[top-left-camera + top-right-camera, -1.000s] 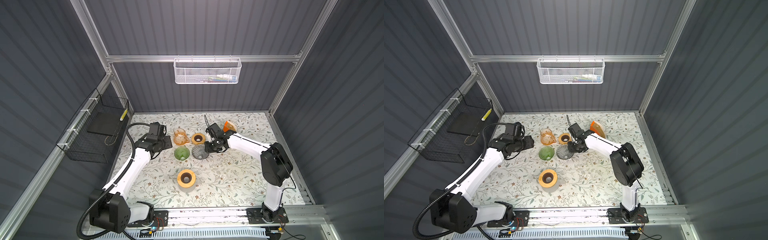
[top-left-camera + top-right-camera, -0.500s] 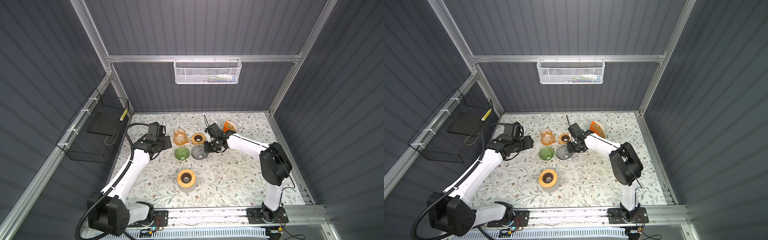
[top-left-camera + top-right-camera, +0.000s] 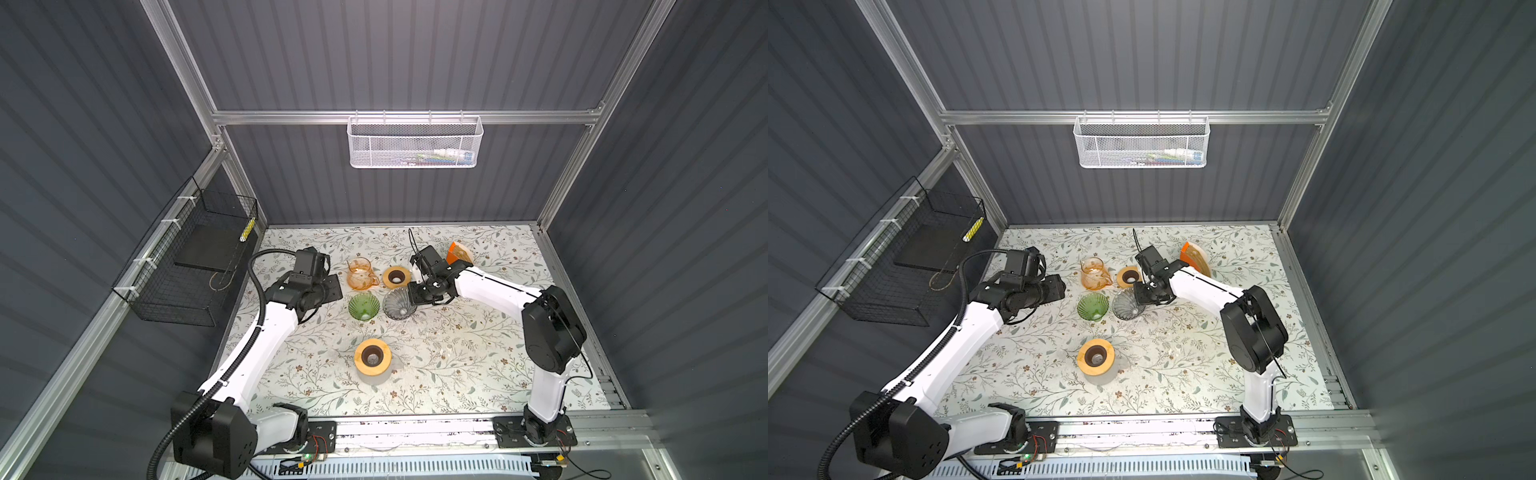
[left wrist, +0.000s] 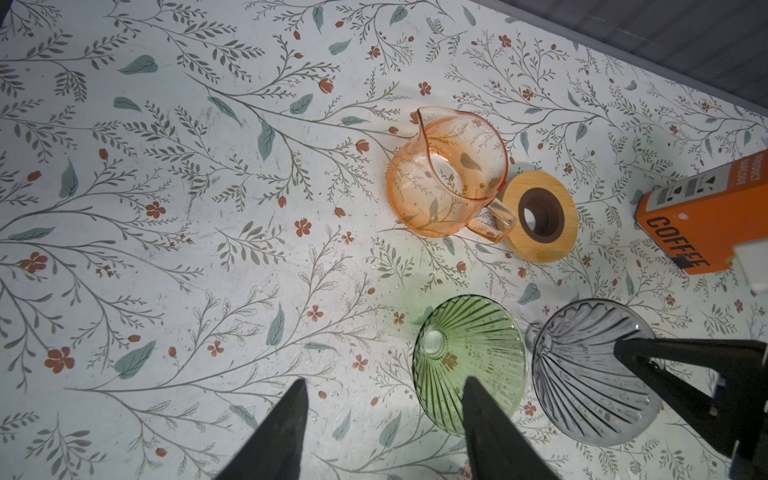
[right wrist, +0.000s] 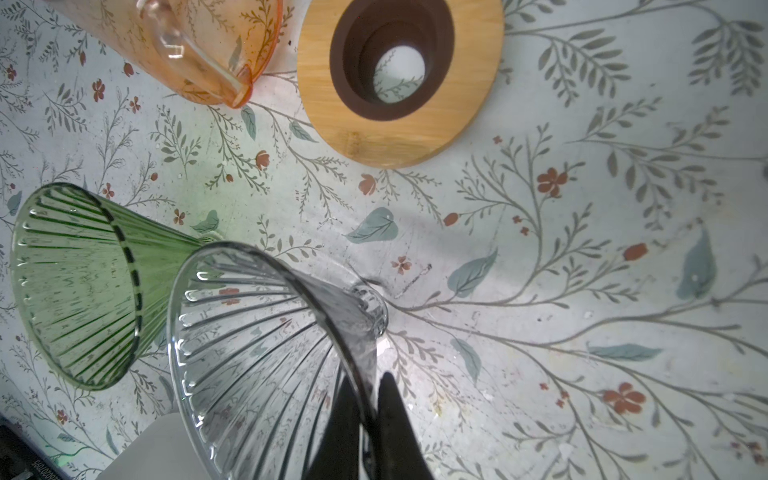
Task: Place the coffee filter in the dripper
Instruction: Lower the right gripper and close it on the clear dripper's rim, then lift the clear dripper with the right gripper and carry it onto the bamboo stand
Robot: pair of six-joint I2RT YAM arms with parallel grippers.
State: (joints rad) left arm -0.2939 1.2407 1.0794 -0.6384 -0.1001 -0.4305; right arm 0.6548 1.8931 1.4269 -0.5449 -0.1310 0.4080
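The grey dripper sits tilted near the middle of the flowered table, narrow end down on the surface and ribbed mouth turned toward the front. The right gripper has its two black fingers pinched tight on the rim, one inside the glass wall and one outside. Right beside it on the left lies the green dripper, tipped the same way; whether the two touch I cannot tell. Behind the pair stand the orange glass pitcher and a wooden ring with a dark hole, the ring just at the pitcher's handle. Further back, beyond the right arm, is the orange box marked COFFEE, with what looks like tan filter paper showing at its open face. The left gripper hangs over the table just left of the green dripper, jaws standing apart and holding nothing. Toward the front, well apart, a second wooden ring rests on a pale base.
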